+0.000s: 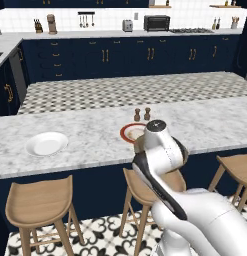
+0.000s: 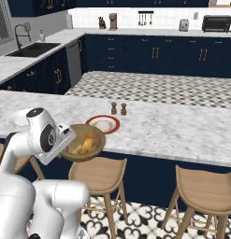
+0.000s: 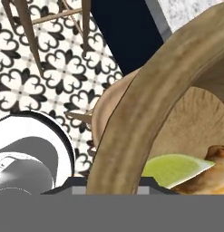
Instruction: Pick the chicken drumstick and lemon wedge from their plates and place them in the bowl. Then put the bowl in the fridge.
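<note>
the end effector (image 2: 70,145) is pinching the wooden bowl (image 2: 84,142) by its rim at the lower left; stiff, tippy with loose food inside.

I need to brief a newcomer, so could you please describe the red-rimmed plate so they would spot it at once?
Find the long marble counter with wooden stools beneath. Near its front edge sits the red-rimmed plate, just before two small brown shakers. Its broad red-brown rim distinguishes it from the plain white plate further along.
</note>
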